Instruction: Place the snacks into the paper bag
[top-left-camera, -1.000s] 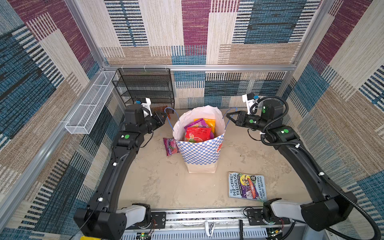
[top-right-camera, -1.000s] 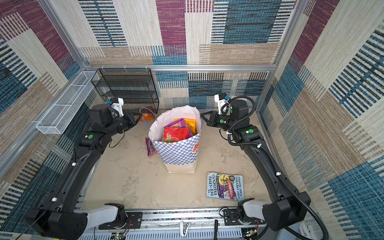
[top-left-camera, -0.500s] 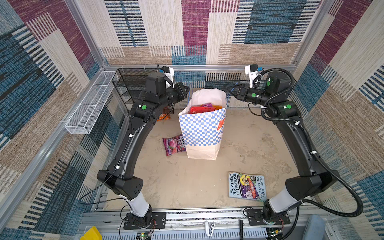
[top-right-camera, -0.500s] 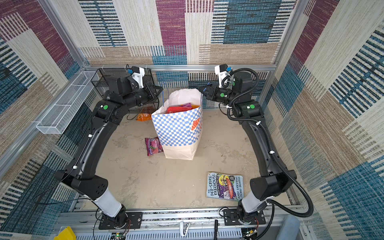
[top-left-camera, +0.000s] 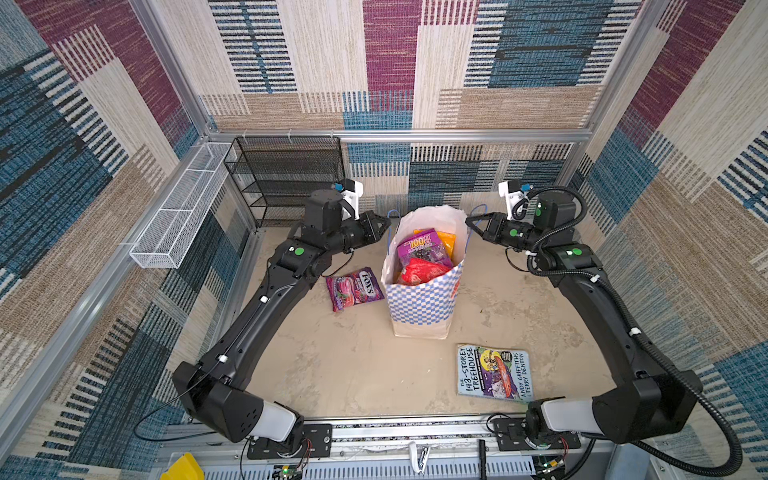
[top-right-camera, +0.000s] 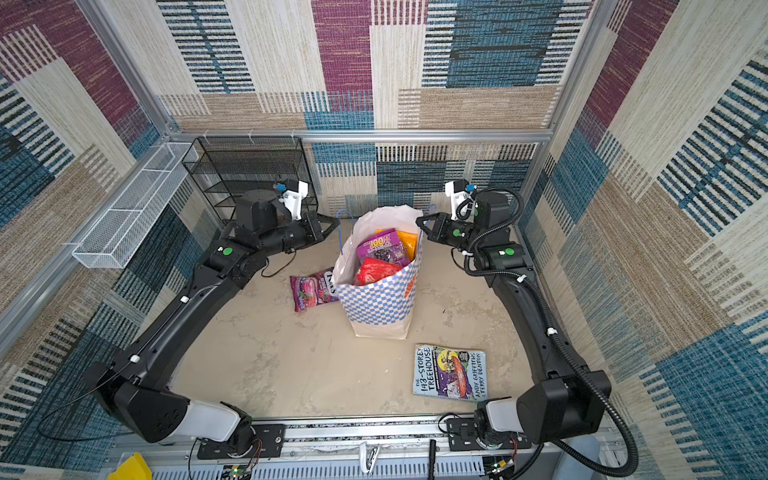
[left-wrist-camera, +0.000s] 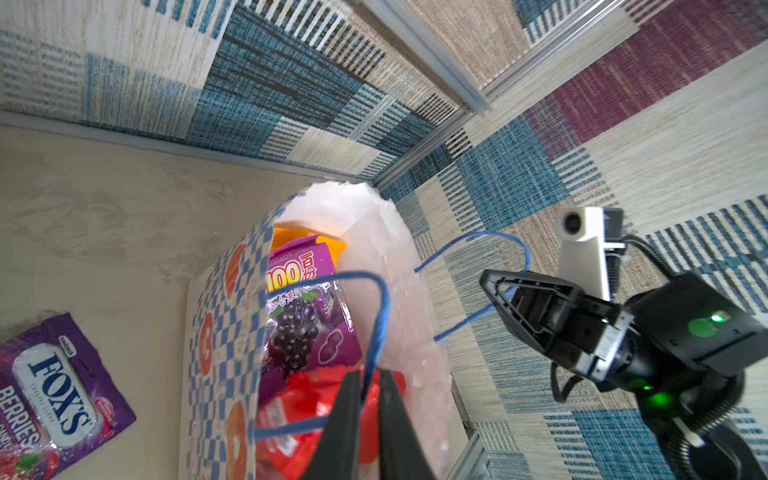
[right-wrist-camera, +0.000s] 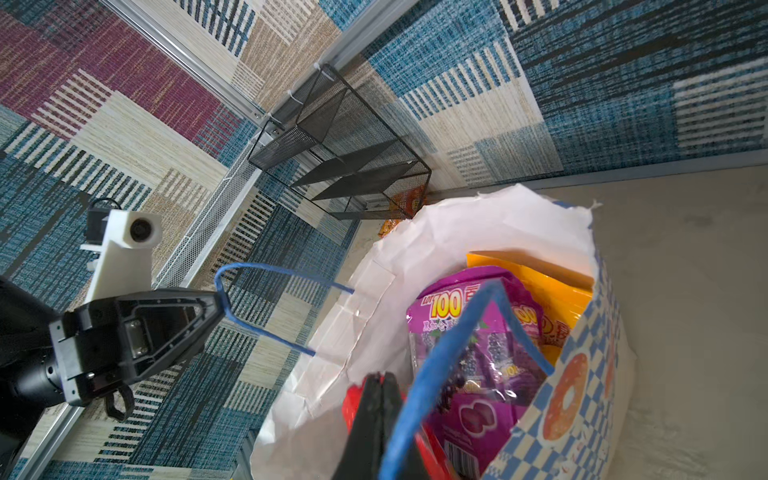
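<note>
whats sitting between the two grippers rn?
The tall blue-and-white checkered paper bag, holding glossy snack packets, stands between the left gripper and the right gripper. This shows in both top views.

"FOX'S BERRIES" on purple pkt (left-wrist-camera: 54, 395); "100" on grape pkt (left-wrist-camera: 305, 320); "143-STOREY TREEHOUSE" on bk (top-left-camera: 493, 372).

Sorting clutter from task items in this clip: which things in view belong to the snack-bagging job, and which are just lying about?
Job: paper bag; grape packet, red packet and yellow-orange packet inside it; Fox's packet beside it; orange packet by the black mesh rack.
Lying about: Treehouse book; the rack itself; white wire basket.
</note>
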